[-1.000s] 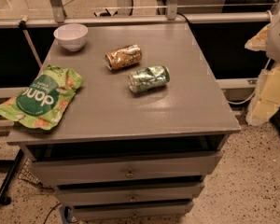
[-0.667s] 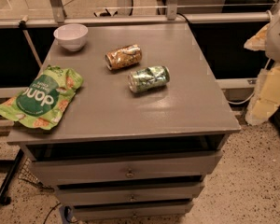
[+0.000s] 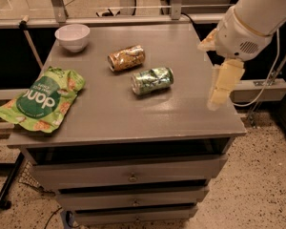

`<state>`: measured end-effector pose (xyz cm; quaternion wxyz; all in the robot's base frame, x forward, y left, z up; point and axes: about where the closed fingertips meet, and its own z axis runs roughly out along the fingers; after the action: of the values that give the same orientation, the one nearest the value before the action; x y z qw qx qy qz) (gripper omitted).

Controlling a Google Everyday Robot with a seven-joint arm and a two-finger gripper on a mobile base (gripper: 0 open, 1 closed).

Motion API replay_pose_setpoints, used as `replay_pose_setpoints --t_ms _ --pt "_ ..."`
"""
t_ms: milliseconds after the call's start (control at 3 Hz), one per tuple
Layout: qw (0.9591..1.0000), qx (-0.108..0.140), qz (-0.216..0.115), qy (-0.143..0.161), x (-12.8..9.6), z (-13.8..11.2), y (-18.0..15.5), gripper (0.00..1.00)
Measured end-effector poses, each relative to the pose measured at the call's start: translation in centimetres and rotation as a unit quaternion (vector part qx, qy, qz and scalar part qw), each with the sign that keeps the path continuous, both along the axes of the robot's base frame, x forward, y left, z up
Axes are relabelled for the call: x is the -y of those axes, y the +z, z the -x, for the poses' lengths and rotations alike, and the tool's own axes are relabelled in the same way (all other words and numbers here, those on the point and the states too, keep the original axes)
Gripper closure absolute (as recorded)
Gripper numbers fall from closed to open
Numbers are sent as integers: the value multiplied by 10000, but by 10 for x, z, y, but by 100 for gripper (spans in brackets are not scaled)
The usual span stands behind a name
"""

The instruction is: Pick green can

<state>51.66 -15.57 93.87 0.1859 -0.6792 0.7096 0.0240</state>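
The green can, with a green and white mottled label and silver ends, lies on its side near the middle of the grey table. A golden-brown can lies on its side just behind and left of it. My gripper hangs from the white arm over the table's right edge, to the right of the green can and apart from it. It is open and empty, with its pale yellow fingers pointing down.
A white bowl stands at the back left corner. A flat green snack bag lies at the left edge, partly overhanging. Drawers are below the tabletop. Rails and cables run behind the table. The floor is speckled.
My arm and gripper have moved left, from beside the table to over its right edge, closer to the green can. The cans, bowl and bag have not moved.
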Motion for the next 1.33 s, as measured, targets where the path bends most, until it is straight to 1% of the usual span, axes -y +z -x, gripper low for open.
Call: replay_pose_setpoints --t_ms 333,667,1000,1333 --pt "9967 44 -329 735 -49 -45 -17 0" --pt "9929 133 -400 1109 -77 -65 -24 0" --pt "9882 81 -345 1493 -108 -79 -42 0" --pt "9880 63 -321 1507 -109 -81 -45 0"
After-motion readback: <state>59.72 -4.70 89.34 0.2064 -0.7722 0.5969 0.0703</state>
